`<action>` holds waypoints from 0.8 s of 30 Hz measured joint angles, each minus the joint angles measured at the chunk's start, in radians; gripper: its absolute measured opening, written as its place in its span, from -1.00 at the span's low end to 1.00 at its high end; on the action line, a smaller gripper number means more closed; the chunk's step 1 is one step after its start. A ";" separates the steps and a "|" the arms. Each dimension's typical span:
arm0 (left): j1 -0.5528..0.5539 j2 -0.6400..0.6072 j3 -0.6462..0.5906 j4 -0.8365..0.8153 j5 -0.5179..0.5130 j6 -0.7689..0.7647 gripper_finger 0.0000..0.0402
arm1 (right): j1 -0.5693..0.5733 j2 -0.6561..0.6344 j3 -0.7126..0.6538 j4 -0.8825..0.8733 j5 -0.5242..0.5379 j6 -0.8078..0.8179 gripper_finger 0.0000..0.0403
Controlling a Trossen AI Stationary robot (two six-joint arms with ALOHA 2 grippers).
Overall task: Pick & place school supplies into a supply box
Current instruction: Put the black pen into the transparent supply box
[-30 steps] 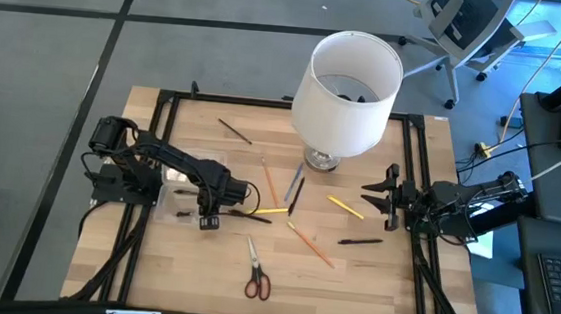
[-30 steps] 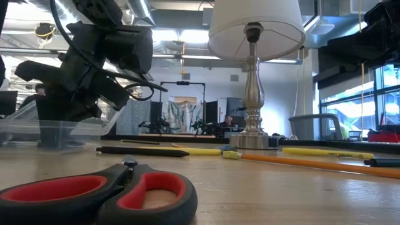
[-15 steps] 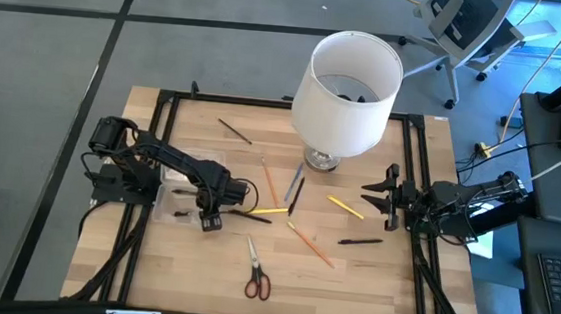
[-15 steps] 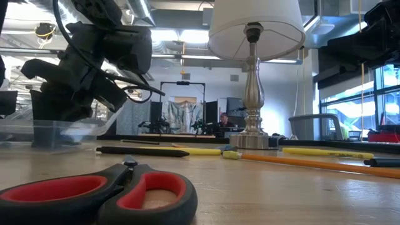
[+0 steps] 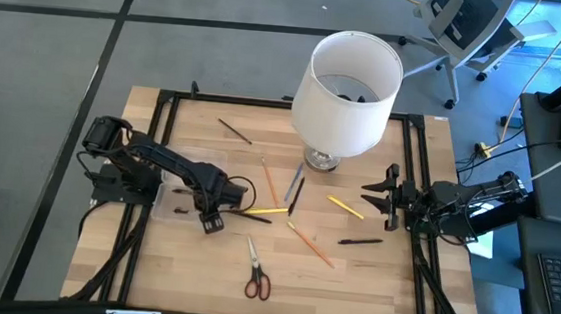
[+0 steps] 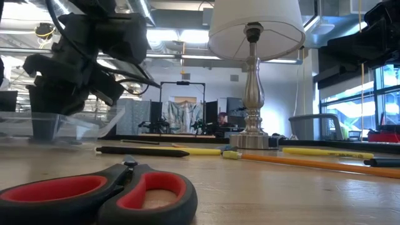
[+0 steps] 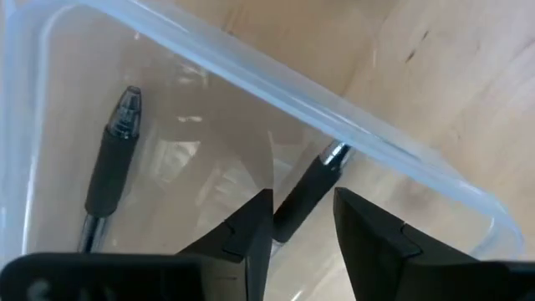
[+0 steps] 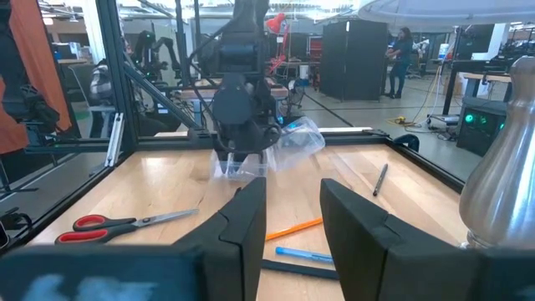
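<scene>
My left gripper (image 5: 211,217) reaches down into the clear supply box (image 5: 173,184) at the table's left. Its fingers are open and stand on either side of a black pen (image 7: 303,196) that lies slantwise on the box floor and runs under one finger; its tip (image 7: 334,153) is at the box wall (image 7: 292,109). A second black pen (image 7: 113,167) lies in the box. Red-handled scissors (image 5: 256,275) and loose pencils (image 5: 309,245) lie on the table. My right gripper (image 5: 370,195) waits, open, at the right edge.
A lamp with a big white shade (image 5: 352,77) stands at the far middle of the table. Pencils and pens lie scattered: yellow (image 5: 345,206), black (image 5: 359,241), orange (image 5: 271,181), dark (image 5: 234,130). A black frame (image 5: 164,103) runs around the table top.
My left gripper has stayed over the box; its wrist has shifted a little toward the table's left edge and risen slightly. The supplies on the table have not moved.
</scene>
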 joint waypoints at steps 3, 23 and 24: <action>-0.028 -0.014 0.000 -0.001 -0.057 -0.029 -0.41 | 0.000 0.000 0.000 0.000 0.000 0.000 -0.41; -0.095 -0.287 0.060 0.073 -0.400 -0.141 -0.41 | 0.000 0.000 0.000 0.000 0.000 -0.001 -0.41; -0.099 -0.293 0.075 0.123 -0.420 -0.083 -0.41 | 0.000 0.000 0.000 0.000 0.000 -0.001 -0.41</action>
